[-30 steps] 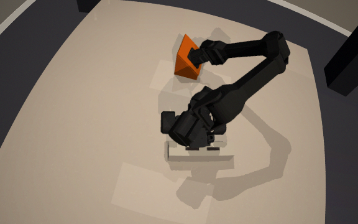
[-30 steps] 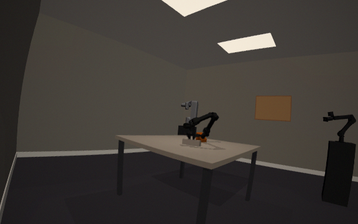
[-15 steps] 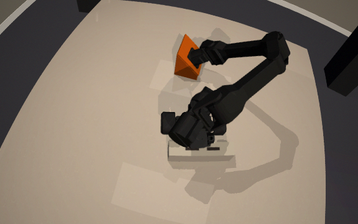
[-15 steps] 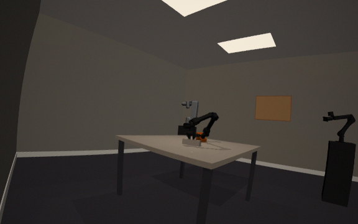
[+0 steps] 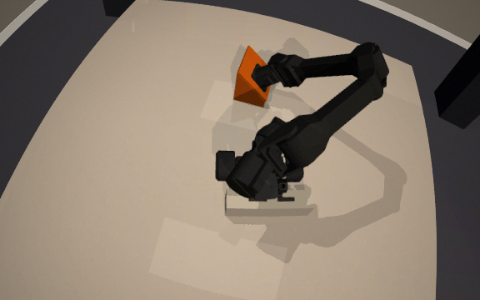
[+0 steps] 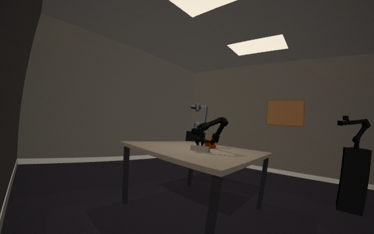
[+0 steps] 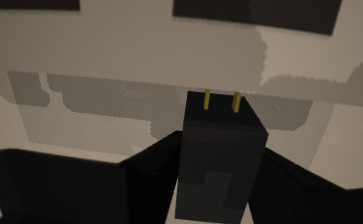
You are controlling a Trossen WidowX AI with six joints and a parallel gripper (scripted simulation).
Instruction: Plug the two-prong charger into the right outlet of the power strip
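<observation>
The partly open pincer [image 5: 261,183] [image 6: 200,143] [image 7: 211,142] is clamped on the two-prong charger [image 7: 219,145]; its prongs [image 7: 207,100] should be squared to the power strip [image 5: 242,203] [image 6: 200,149] [image 7: 107,45] before pushing.

Grey-beige walls, dark floor [image 5: 469,233] [image 6: 76,188], pale table [image 5: 119,167] [image 6: 161,151], two bright ceiling panels [image 6: 258,45].

The black box-shaped two-prong charger with two thin brass-coloured metal prongs [image 7: 222,160] is clamped between the claw's fingers, its prongs pointing away from the claw. The pale, long, block-shaped power strip with dark rectangular outlets [image 5: 269,212] [image 6: 200,149] [image 7: 132,47] lies on the tabletop, beyond the claw's fingers in the wrist view.
</observation>
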